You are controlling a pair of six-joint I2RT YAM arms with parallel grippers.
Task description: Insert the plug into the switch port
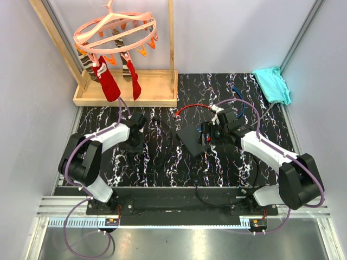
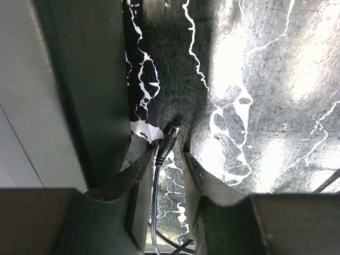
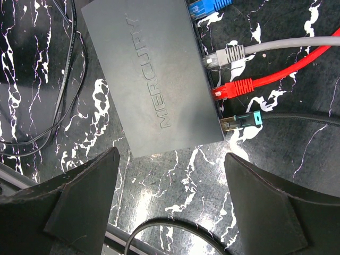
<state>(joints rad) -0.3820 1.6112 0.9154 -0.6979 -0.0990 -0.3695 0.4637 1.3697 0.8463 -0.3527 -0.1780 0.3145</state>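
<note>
The black barrel plug [image 2: 169, 137] lies between my left gripper's [image 2: 169, 155] fingertips, its thin cable running back along the left finger [image 2: 139, 183]. The jaws are close together, but a gap shows between the plug and the right finger. In the top view the left gripper [image 1: 136, 124] is at a narrow black block [image 1: 135, 144]. The switch [image 3: 154, 79], a flat black box lettered MERCURY, lies ahead of my right gripper [image 3: 171, 155], which is wide open and empty over bare table. In the top view the right gripper [image 1: 210, 132] hovers at the switch [image 1: 191, 140]. The port for the plug is not visible.
Blue [image 3: 210, 6], grey [image 3: 234, 52], red [image 3: 239, 87] and teal-tipped [image 3: 247, 120] network plugs sit in the switch's right edge. Thin black cables [image 3: 69, 95] loop to its left. A wooden rack with a pink hanger and socks [image 1: 116, 81] stands at the back left, a teal cloth [image 1: 272, 84] at the back right.
</note>
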